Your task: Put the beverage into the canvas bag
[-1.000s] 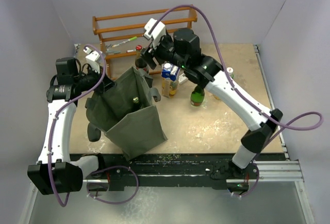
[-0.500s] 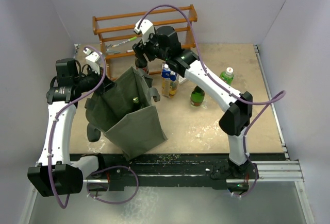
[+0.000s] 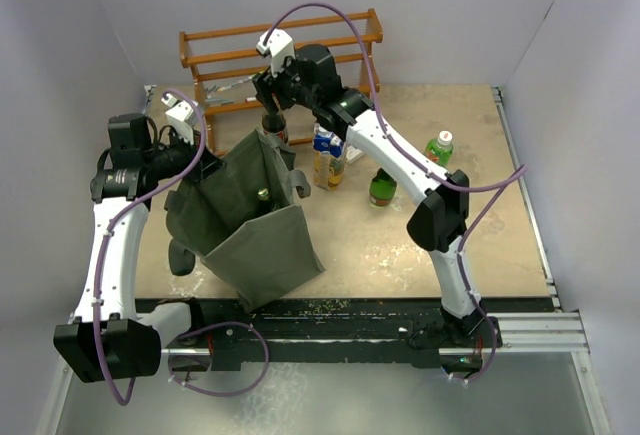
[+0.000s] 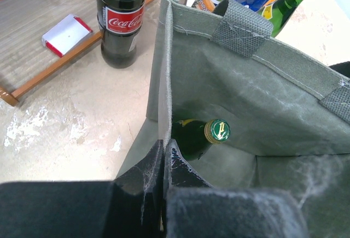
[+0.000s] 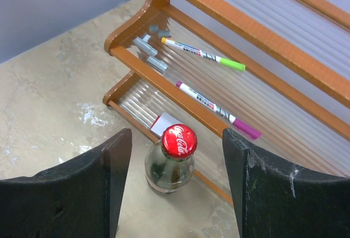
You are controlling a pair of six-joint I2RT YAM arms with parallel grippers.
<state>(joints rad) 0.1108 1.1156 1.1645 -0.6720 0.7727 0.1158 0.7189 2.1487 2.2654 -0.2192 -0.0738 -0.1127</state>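
Observation:
The dark grey-green canvas bag (image 3: 250,230) stands open on the left of the table. My left gripper (image 3: 200,162) is shut on the bag's rim (image 4: 164,85), with the cloth pinched between the jaws (image 4: 163,153). A green bottle (image 4: 210,134) with a gold-green cap lies inside the bag (image 3: 263,194). A Coca-Cola bottle (image 3: 274,127) stands upright behind the bag, next to the wooden rack. My right gripper (image 3: 272,97) is open and hangs above it. In the right wrist view the red cap (image 5: 179,140) sits between my wide-open fingers (image 5: 117,161), not touched.
A wooden rack (image 3: 280,50) with markers (image 5: 202,55) stands at the back. Juice cartons (image 3: 330,152), a dark green bottle (image 3: 381,187) and a small green bottle with a white cap (image 3: 439,145) stand right of the bag. A small white-red box (image 4: 66,32) lies on the rack.
My right arm has swung left and back, from above the cartons to above the Coca-Cola bottle. The left gripper and the bag have not moved.

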